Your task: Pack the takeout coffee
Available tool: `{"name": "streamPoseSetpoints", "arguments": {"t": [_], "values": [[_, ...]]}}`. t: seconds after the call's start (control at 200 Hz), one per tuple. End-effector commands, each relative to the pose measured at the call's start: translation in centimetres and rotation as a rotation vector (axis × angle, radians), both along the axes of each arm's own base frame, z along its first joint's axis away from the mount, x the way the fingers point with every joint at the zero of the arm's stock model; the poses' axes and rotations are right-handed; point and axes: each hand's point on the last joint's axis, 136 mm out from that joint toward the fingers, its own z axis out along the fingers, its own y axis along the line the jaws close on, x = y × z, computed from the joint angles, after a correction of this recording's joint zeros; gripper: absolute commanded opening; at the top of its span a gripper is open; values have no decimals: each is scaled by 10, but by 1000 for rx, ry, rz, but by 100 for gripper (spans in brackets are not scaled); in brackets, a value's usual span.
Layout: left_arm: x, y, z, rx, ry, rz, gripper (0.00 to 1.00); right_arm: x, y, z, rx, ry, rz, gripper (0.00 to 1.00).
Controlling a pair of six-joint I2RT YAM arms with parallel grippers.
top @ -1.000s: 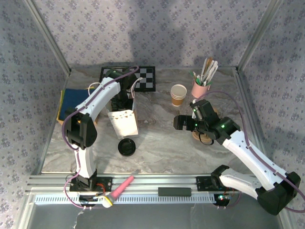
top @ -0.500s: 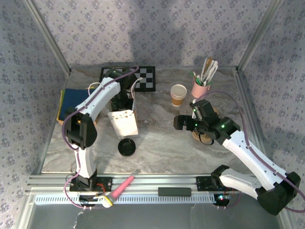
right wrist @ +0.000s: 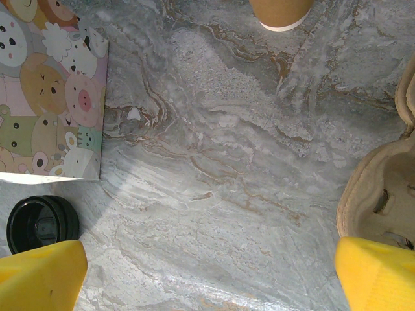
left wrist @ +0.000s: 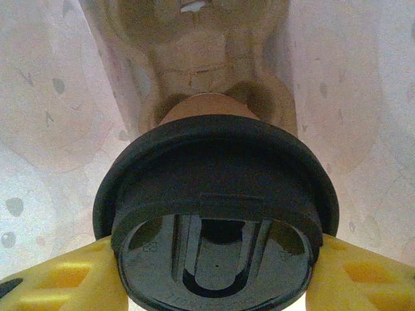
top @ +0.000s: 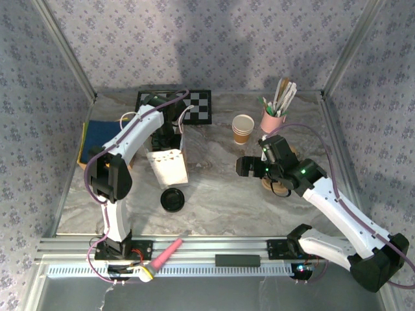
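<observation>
Right now the left tool is clenching the black lid of the takeout coffee, whose base is meeting a pocket of a pulp carrier inside the paper bag on the left of the table. The right tool is hanging released over bare table, with a second black lid lying loose near the bag.

tan-brown paper cup, black lid on top, upright, seated in a pulp carrier pocket, far left
</observation>
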Motion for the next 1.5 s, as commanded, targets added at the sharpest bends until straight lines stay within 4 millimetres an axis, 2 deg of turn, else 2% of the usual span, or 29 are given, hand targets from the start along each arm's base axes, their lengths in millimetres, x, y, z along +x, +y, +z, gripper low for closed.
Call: {"name": "streamPoseSetpoints", "arguments": {"t": [0.0, 1.494], "values": [[-9, 5, 3, 4, 24, -6, 55, 1, -1, 5, -1, -10, -15, 100], [-12, 4, 3, 1, 18, -3, 54, 1, 1, 4, 2, -6, -11, 100]]}}
